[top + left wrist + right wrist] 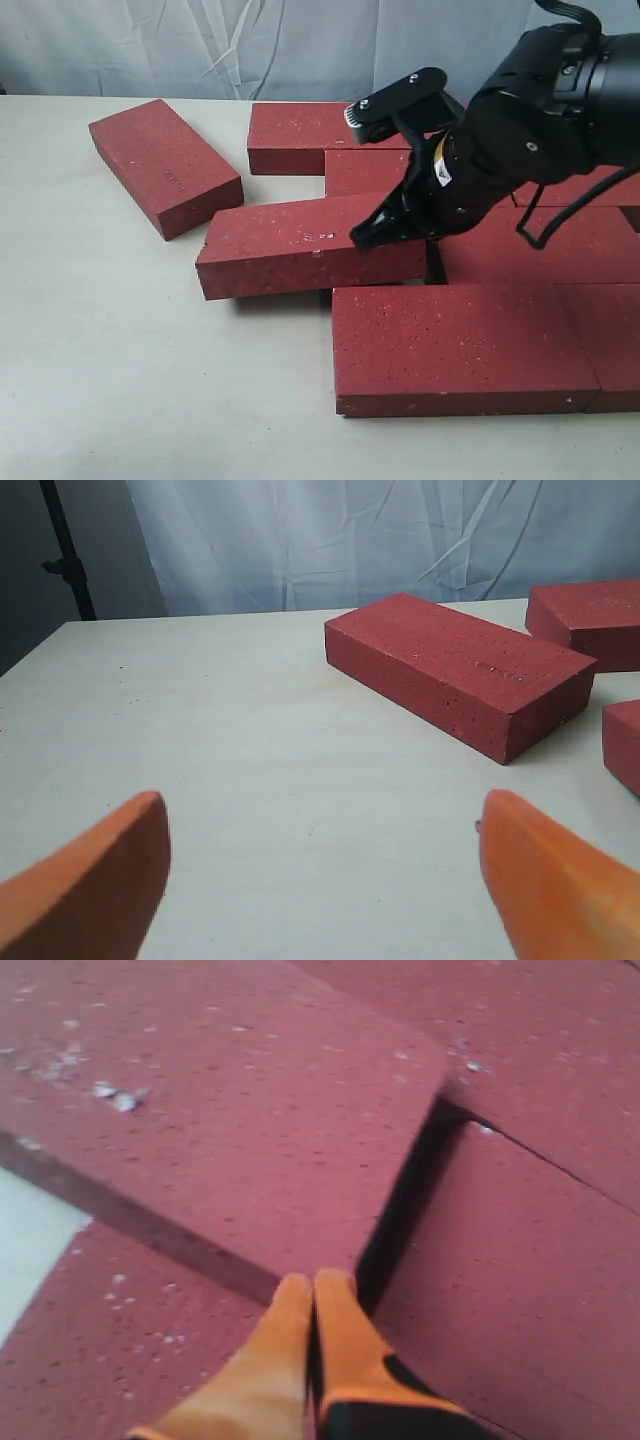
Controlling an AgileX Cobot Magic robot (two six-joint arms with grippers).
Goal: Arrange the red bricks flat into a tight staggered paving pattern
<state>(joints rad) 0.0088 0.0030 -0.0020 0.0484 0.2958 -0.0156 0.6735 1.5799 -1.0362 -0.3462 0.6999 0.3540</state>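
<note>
Several red bricks lie on the table. One loose brick [165, 165] [455, 670] sits askew at the left. A second brick [310, 245] [230, 1110] lies slanted across the middle, its right end at a dark gap [400, 1220] among the flat-laid bricks. A long front brick [450, 345] and a back brick [300, 135] lie flat. My right gripper [368, 236] [315, 1290] is shut with nothing between its fingers, its tips against the slanted brick's end corner. My left gripper [320, 870] stands open and empty over bare table, short of the loose brick.
The pale table [100, 380] stretches left and front of the bricks. A white curtain [250, 40] hangs behind. A black stand [65, 550] rises past the table's far corner in the left wrist view. More flat bricks [570, 250] lie under the right arm.
</note>
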